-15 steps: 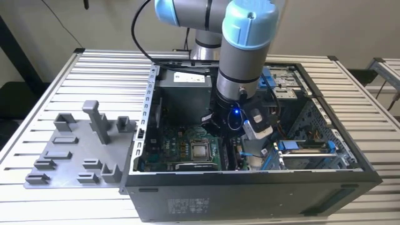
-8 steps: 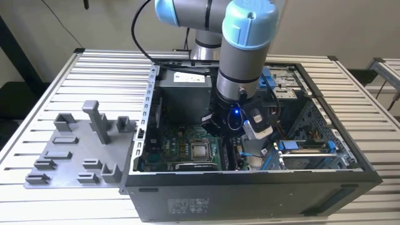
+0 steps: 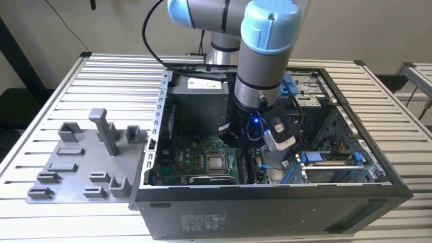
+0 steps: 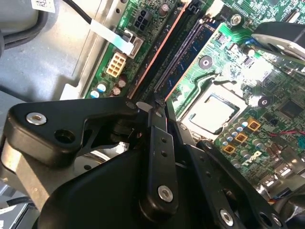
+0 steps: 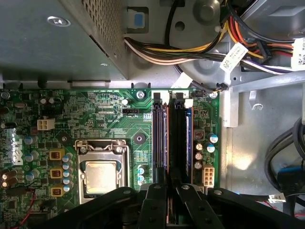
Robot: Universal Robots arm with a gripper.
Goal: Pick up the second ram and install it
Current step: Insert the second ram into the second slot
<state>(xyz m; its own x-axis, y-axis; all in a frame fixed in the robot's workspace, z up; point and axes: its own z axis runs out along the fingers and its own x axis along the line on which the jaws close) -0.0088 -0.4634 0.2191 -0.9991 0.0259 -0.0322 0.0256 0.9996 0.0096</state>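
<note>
Second ram [image 5: 187,143] sits upright in a black motherboard socket [image 5: 177,143] beside the CPU socket [image 5: 101,171], blue board edge showing in both wrist views. Gripper [image 5: 167,188] is directly over the ram slots at their near end, fingers [image 4: 159,138] drawn close together; can't tell whether they pinch the stick. Arm [image 3: 263,71] reaches into the open PC case [image 3: 270,202]; grey fixture tray [image 3: 81,162] lies at the exterior view's left.

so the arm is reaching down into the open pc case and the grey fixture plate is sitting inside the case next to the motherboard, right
Not quite: the arm does reach into the open PC case, but the grey fixture plate lies outside it on the slatted table, at the exterior view's left.
</note>
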